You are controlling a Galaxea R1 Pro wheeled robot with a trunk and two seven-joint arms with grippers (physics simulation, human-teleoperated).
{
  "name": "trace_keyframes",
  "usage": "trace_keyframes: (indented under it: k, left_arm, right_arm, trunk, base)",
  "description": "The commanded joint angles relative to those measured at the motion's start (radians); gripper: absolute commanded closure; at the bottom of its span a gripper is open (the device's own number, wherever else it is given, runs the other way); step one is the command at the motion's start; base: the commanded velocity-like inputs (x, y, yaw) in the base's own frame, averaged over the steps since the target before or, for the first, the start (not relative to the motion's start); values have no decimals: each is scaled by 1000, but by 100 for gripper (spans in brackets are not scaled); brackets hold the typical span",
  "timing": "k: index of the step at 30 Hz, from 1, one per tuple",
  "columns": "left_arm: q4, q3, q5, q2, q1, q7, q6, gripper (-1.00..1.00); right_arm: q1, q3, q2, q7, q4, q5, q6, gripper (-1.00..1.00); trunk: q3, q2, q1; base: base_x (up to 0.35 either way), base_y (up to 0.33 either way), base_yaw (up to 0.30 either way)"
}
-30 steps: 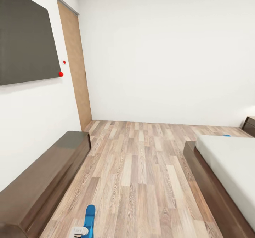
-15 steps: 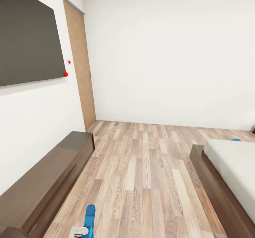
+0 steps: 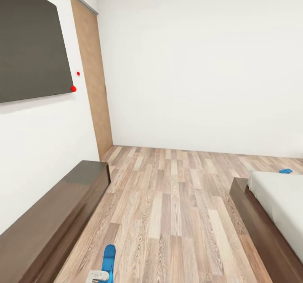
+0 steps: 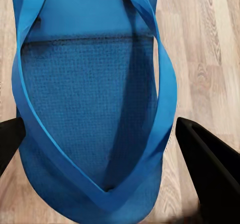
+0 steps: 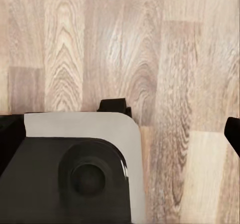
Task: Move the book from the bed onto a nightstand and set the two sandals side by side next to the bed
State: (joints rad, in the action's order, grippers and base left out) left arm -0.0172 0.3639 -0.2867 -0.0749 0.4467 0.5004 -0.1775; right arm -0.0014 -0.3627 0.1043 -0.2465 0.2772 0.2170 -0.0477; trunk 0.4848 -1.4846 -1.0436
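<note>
A bright blue sandal (image 4: 90, 99) sits between the black fingers (image 4: 210, 169) of my left gripper (image 4: 100, 149), which is shut on it. In the head view this sandal (image 3: 109, 257) hangs low over the wood floor, just ahead of me. The second sandal (image 3: 285, 171) lies on the floor far to the right, beyond the corner of the bed (image 3: 252, 220). My right gripper (image 5: 120, 134) points down at the floor, one fingertip (image 5: 233, 134) at the view's edge and nothing between the fingers. The book and the nightstand are out of view.
A long low dark wood cabinet (image 3: 54, 215) runs along the left wall under a dark wall screen (image 3: 29, 47). A tan door (image 3: 92, 81) stands in the far left corner. Open plank floor (image 3: 172, 198) lies between cabinet and bed.
The whole head view has shifted: the bed and far sandal slid right and the nightstand corner left the frame. The held sandal keeps its place in my left gripper.
</note>
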Motion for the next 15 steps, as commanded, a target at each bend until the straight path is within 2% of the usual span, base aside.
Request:
trace_keyframes:
  k: [1, 2, 3, 4, 7, 11, 14, 15]
  left_arm:
    - [0, -1, -42, 3, -2, -15, -4, 100]
    - [0, -14, -82, 5, -8, -36, -3, 100]
    - [1, -27, -139, 10, -16, -72, -2, 100]
    - [1, -32, -167, 17, -20, -95, -2, 100]
    - [1, -38, -203, 37, -25, -135, -2, 100]
    - [1, -39, -214, 44, -27, -147, -5, 100]
    - [1, -40, -216, 45, -27, -147, -5, 100]
    - [1, -40, -216, 45, -28, -146, -5, 100]
  right_arm:
    - [0, -10, -3, 5, 1, 22, -4, -100]
    - [0, -11, -4, 11, 1, 29, -5, -100]
    - [0, -12, -4, 16, 2, 32, -5, -100]
    - [0, -12, -6, 18, 3, 31, -6, -100]
    - [0, -15, -6, 16, 5, 27, -7, -100]
    - [0, -18, -2, 11, 6, 19, -8, -100]
    - [0, -18, -1, -13, 8, -19, -8, -100]
    - [0, -18, 0, -61, 8, -38, -8, -100]
  trunk:
    - [1, 0, -1]
    - [1, 0, -1]
    - [1, 0, -1]
    - [1, 0, -1]
    - [1, 0, -1]
    - [1, 0, -1]
    - [1, 0, -1]
    - [1, 0, -1]
  base:
    - [306, 0, 0]
    - [307, 0, 0]
    - [308, 0, 0]
    - [301, 0, 0]
    - [301, 0, 0]
    - [321, 0, 0]
    - [327, 0, 0]
    - [328, 0, 0]
